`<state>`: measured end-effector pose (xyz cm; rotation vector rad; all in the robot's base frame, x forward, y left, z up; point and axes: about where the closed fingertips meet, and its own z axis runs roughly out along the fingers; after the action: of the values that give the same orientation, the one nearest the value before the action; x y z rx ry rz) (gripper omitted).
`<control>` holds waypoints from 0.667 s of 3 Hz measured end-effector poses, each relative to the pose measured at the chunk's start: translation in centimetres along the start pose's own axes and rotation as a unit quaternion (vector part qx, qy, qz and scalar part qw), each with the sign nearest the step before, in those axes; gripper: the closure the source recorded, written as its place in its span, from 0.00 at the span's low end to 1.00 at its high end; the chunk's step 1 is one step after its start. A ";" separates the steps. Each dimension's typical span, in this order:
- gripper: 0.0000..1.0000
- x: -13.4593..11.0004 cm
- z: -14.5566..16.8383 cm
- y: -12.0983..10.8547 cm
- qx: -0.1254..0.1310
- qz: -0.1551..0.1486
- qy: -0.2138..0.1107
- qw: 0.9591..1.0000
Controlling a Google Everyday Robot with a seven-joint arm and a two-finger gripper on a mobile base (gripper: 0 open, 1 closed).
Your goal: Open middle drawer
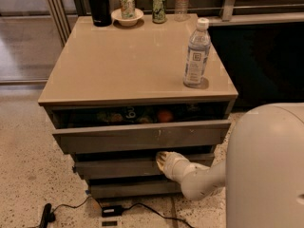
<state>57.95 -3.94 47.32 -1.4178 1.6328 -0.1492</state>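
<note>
The middle drawer point(118, 167) shows a plain grey slab front with no handle, level and square, set between the wider top front point(109, 139) and the narrower lowest front point(133, 189). It seems pulled out only slightly, and its interior is lost in shadow. The gripper point(161, 159) sits at its upper edge, right of centre.

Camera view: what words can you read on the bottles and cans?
Black flask: a white logo, no words.
Water bottle label: too blurred to read.
Left can, right can, back bottle: too blurred.
The gripper, at the middle drawer's top edge, shows no text.
</note>
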 end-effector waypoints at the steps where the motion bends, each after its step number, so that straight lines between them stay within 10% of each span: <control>1: 1.00 0.0 0.0 0.0 0.001 -0.001 0.000 1.000; 2: 1.00 0.0 0.1 -0.4 0.009 -0.005 0.000 1.000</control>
<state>58.28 -3.99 47.53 -1.4129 1.6212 -0.1691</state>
